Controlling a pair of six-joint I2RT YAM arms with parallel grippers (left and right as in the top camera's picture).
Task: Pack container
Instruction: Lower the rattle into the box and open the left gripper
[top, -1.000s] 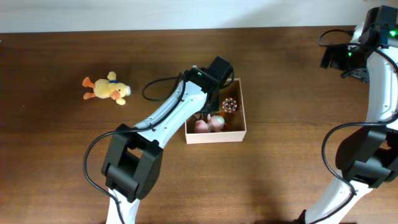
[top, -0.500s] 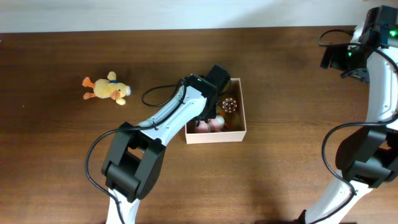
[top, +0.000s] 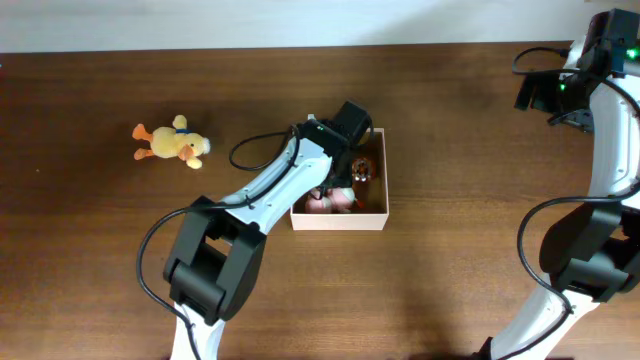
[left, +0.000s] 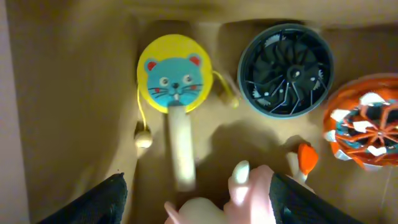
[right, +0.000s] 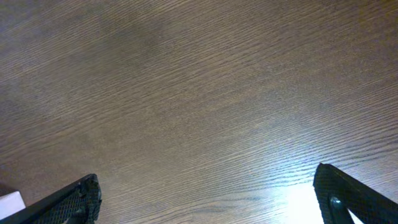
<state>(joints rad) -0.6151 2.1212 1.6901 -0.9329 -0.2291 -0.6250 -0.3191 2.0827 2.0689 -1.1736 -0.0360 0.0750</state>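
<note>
- Left gripper (left: 198, 190) hangs inside the container (top: 340, 221) with its fingers spread wide, clamped on nothing; a pink toy (left: 245, 194) lies loose on the floor between them.
- Compared with a second ago, the container has slid a little toward the plush duck (top: 170, 142), but the left arm has not moved the same way.
- Inside the container, the left wrist view shows a yellow rattle drum (left: 172, 74) with a blue cat face, a dark finned disc (left: 285, 70) beside it, and an orange-and-white ball (left: 364, 124) at the edge.
- For the task, this reads as a toy just released, with the duck left to pack; it lies on the table well apart from the container.
- Right gripper (right: 205, 186) hovers far from the container, fingers apart, over bare table (right: 199, 93).
</note>
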